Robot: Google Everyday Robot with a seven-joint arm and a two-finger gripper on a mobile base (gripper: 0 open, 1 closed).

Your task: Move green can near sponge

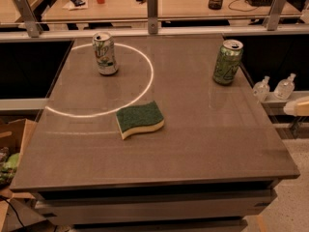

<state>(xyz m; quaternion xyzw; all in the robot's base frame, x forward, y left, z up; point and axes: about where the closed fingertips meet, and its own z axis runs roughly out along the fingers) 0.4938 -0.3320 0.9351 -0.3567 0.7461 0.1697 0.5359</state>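
gripper point(298, 106) is only poking in at the right edge, beside the table point(193, 144) and off its surface; gripping state: cannot tell. green can point(227, 62) is standing upright far right, well apart from the sponge point(140, 119) lying mid-table.

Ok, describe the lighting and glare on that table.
Camera view: warm, dim light; a bright arc of light curves over the grey tabletop, around the white-silver can with green lettering, skirting the green-topped yellow sponge; faint sheen beside the all-green drink can; the gripper is only a pale shape at the right edge.
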